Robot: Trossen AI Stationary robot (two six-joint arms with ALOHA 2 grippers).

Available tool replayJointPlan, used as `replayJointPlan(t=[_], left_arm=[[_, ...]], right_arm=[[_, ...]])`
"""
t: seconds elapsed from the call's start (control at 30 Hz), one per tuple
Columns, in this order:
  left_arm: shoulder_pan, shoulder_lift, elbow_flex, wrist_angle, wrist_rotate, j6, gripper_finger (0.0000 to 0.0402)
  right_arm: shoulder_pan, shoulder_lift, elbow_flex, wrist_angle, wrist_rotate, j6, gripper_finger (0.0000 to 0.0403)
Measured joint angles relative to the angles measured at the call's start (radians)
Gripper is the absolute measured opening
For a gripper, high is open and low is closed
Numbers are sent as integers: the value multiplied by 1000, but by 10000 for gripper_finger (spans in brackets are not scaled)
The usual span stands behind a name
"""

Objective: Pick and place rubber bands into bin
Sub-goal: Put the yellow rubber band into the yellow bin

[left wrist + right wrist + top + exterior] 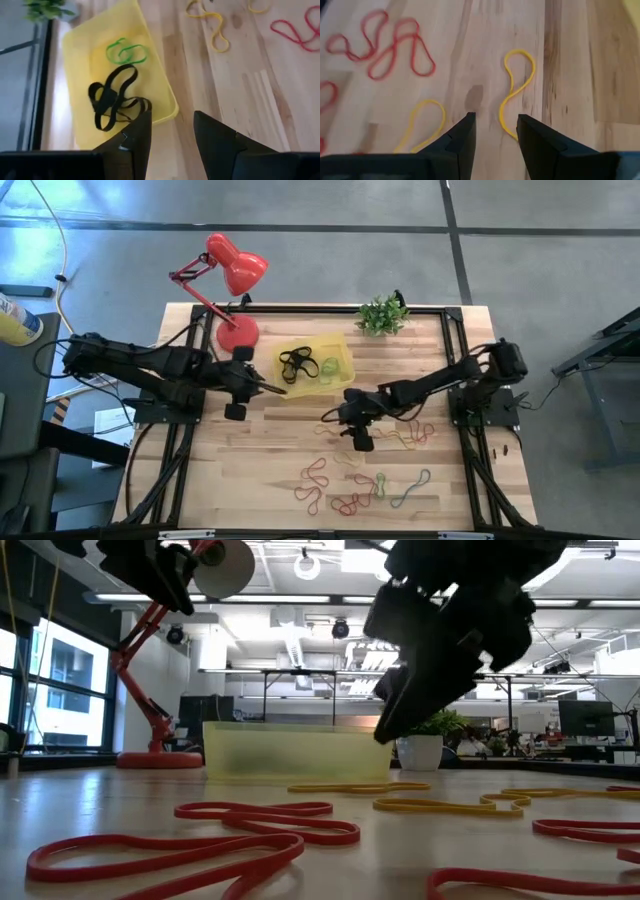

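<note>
The bin (340,350) is seen at mid-table, toward the far edge, beside the red desk lamp (236,272). Black bands (116,99) and a green band (128,50) are already lying in the bin. The remaining rubber bands are spread on the table (250,470) nearer the front: yellow ones close to the right arm, red, orange and green ones (390,488) farther toward the front edge.

The right gripper (328,418) is held low over the wood, just on the near side of the bin. Its fingers are parted, with nothing between them. In the right wrist view a yellow band (517,90) is lying directly ahead of the fingertips, drawn out into a narrow, slightly waisted loop. Its long axis is judged to run roughly along the gripper's line of approach, so only the near end of the loop sits off the outer finger (540,142), not squarely between the two. A second yellow band (422,125) is noted to the other side, also just outside the gap. A red band (385,45) lies farther off.

The left gripper (282,390) is held high, off the bin's left side, fingers spread and empty, as the left wrist view shows.

Judgement: the right arm is the nearer one to the loose yellow bands. A small sideways shift or wrist turn is thought necessary, so that one strand of the yellow band crosses the gap before closing.
</note>
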Motion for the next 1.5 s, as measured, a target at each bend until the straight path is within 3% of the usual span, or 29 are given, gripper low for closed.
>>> replayJointPlan(t=[0.17, 0.43, 1.33, 1.5], left_arm=[[-35, -58, -27, -3, -77, -57, 136], [-40, -67, -32, -22, -91, -83, 136], [-40, -66, -32, -22, -94, -83, 136], [-40, -66, -32, -22, -94, -82, 136]], right_arm=[[0, 87, 69, -22, -54, -62, 134], [-5, 199, 179, -102, -67, -81, 134], [-32, 190, 184, -256, -34, 36, 133], [-32, 190, 183, -257, -22, 28, 115]])
